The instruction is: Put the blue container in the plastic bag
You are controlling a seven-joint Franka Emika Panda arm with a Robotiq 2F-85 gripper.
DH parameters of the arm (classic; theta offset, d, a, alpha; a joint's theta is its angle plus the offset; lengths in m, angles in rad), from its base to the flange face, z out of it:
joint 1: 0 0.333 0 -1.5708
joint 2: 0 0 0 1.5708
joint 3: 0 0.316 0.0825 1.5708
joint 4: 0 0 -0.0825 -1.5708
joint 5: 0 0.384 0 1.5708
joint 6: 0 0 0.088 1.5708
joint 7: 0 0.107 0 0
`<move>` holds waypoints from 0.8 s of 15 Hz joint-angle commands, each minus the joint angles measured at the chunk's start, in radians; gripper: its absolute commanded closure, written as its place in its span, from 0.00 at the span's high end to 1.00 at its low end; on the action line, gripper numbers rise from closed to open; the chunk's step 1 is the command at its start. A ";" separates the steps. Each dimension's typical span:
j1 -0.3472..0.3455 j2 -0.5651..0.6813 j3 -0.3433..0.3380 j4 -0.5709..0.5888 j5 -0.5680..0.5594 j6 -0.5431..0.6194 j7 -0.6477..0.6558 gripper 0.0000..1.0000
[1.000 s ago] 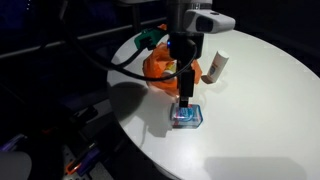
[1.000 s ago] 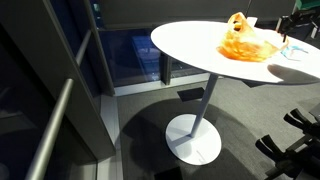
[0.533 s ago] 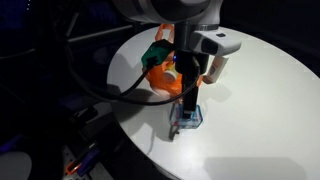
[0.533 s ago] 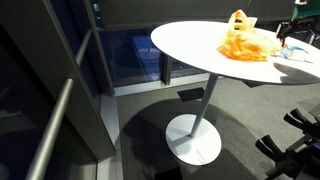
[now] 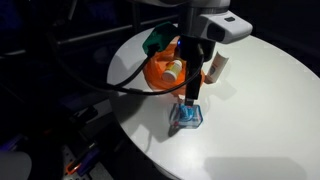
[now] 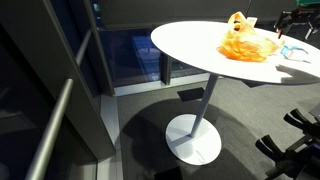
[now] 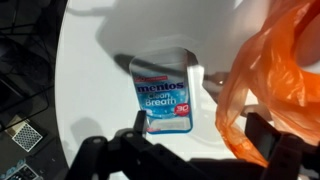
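The blue container (image 5: pixel 187 118), a Mentos Clean Breath box, lies flat on the white round table (image 5: pixel 260 110). In the wrist view the container (image 7: pixel 163 92) lies just ahead of my gripper (image 7: pixel 200 132), near its left finger. My gripper (image 5: pixel 191 96) hangs just above it, jaws open and empty. The orange plastic bag (image 5: pixel 163 70) sits crumpled just behind the container. In the wrist view the bag (image 7: pixel 275 80) is to the right of the container, in front of the right finger. In an exterior view the bag (image 6: pixel 240 43) and the container (image 6: pixel 296 52) appear far off.
A white cylindrical bottle (image 5: pixel 217 65) stands behind the gripper, right of the bag. A green object (image 5: pixel 155 41) hangs on my arm's cable above the bag. The table edge curves close in front of the container. Dark floor and cables lie below.
The gripper was close to the blue container half a second ago and has since risen slightly away from it. The container has not moved.
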 commanded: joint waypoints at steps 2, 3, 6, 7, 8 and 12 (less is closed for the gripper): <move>-0.010 -0.059 -0.001 -0.001 0.027 -0.007 -0.030 1.00; -0.011 -0.063 -0.003 0.000 0.018 -0.006 -0.021 1.00; -0.016 -0.062 -0.008 -0.005 0.000 0.001 -0.006 1.00; -0.017 -0.057 -0.008 -0.011 -0.008 0.008 -0.001 1.00; -0.017 -0.054 -0.010 -0.016 -0.015 0.014 0.006 1.00; -0.015 -0.034 -0.014 -0.032 -0.029 0.026 0.023 1.00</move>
